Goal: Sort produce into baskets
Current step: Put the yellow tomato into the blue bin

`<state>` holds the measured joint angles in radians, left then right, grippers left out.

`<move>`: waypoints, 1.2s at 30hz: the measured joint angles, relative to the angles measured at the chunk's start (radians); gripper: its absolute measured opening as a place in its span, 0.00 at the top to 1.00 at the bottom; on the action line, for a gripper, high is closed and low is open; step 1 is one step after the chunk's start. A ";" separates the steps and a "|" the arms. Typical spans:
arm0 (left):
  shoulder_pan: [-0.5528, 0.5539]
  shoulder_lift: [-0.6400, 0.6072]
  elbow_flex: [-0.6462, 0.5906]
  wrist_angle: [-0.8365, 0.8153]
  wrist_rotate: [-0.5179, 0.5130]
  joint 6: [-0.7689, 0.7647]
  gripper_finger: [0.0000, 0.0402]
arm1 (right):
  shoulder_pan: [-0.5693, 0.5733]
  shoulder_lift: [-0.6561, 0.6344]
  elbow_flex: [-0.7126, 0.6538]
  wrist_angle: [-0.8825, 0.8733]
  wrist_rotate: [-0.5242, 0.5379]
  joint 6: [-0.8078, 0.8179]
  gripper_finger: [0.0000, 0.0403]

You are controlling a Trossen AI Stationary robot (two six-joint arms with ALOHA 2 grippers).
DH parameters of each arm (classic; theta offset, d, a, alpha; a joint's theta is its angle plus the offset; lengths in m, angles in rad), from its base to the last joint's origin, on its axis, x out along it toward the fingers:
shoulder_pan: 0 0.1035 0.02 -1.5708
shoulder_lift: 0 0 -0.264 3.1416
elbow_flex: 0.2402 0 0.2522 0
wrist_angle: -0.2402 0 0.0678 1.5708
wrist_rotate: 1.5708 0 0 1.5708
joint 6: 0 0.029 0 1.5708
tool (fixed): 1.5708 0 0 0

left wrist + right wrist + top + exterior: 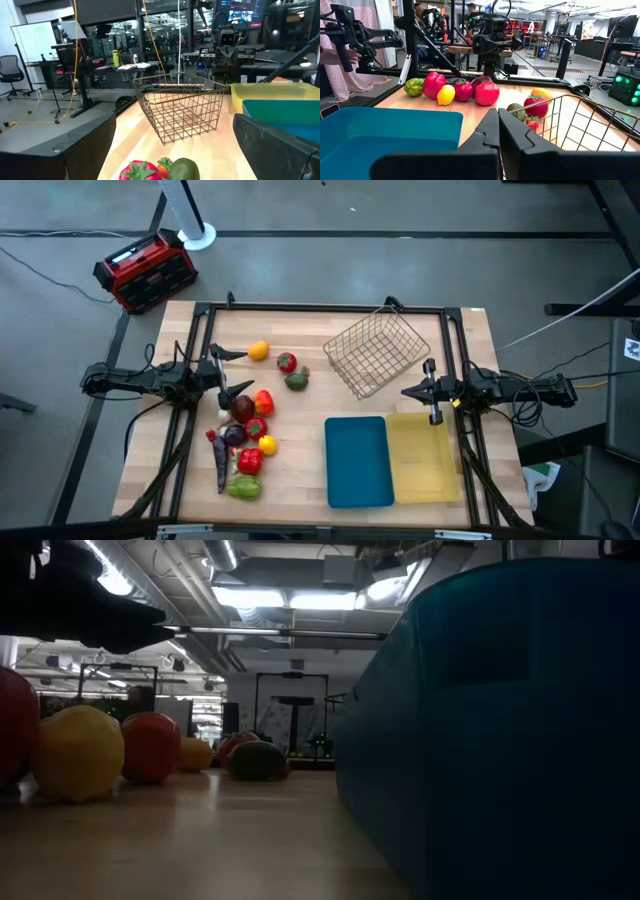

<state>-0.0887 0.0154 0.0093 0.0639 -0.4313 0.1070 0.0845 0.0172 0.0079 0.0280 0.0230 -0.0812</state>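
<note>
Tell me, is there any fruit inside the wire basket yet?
No, the wire basket holds nothing; the produce lies on the table.

Grey floor, red-and-black box [146, 270] beside the wooden table [300, 475], office chair [11, 75], whiteboard [35, 42], ceiling strip lights [290, 598]

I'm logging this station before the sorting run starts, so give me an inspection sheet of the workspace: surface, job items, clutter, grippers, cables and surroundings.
Surface: wooden table, with a black frame along its edges.
Job's things: wire basket lying tilted, nothing in it; blue tray and yellow tray side by side, both bare. Produce on the table's left half: an orange, a tomato, a cluster including a green pepper.
Clutter: nothing seen on the table.
Grippers: left gripper open, beside the cluster; right gripper shut, at the yellow tray's far edge.
Cables: trailing from both arms; one across the floor.
Surroundings: red-and-black box on the floor; lab benches beyond.
</note>
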 joint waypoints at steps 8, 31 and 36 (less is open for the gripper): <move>0.000 0.000 0.000 0.000 0.000 -0.004 0.00 | 0.000 0.000 0.000 0.000 0.000 0.000 1.00; 0.000 0.000 0.000 0.007 0.000 -0.253 0.00 | 0.000 0.000 0.000 0.022 0.001 0.062 1.00; 0.000 0.000 0.000 0.006 0.000 -0.405 0.00 | 0.000 0.000 0.000 0.031 0.011 0.108 1.00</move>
<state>-0.0887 0.0155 0.0090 0.0700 -0.4309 -0.2979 0.0849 0.0170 0.0079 0.0593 0.0338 0.0265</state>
